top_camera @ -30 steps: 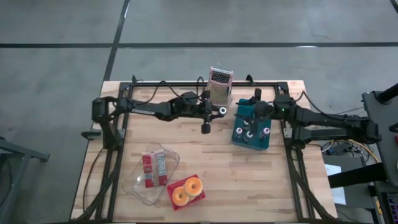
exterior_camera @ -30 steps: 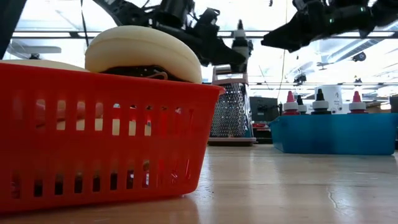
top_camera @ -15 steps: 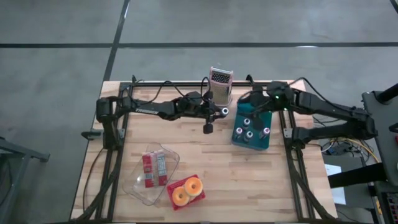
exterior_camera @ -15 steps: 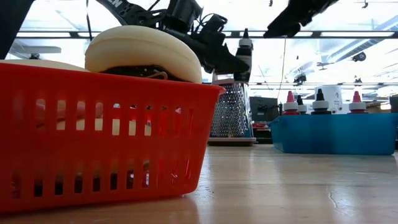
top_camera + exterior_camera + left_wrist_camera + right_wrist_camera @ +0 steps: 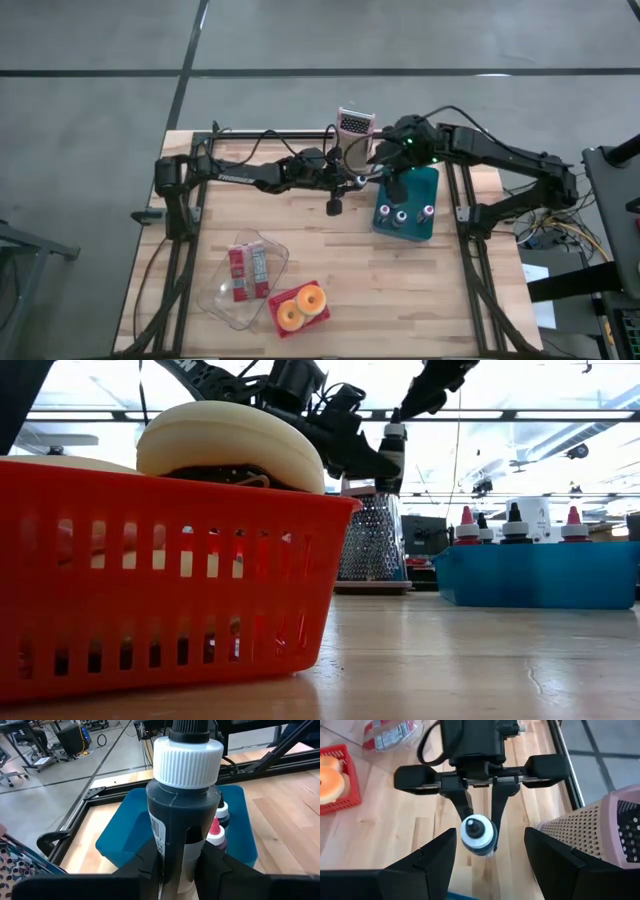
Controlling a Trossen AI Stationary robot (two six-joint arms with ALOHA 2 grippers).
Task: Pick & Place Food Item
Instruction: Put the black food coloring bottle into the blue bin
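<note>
Above the table in the high view, the left gripper [image 5: 352, 181] held a bottle [image 5: 358, 181] clamped upright beside the grater [image 5: 355, 124], while the right wrist view showed the right gripper's [image 5: 490, 870] fingers spread over its cap, needing a centred descent

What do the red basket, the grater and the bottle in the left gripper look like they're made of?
Red basket: moulded plastic, judging by its uniform slotted walls and slight gloss.
Grater: probably metal faces, a shiny perforated grey surface; its pinkish top could be plastic.
Bottle: likely plastic, dark smooth body with a white ribbed screw cap, clamped upright in the left gripper.
The right gripper hovers open above it.
</note>
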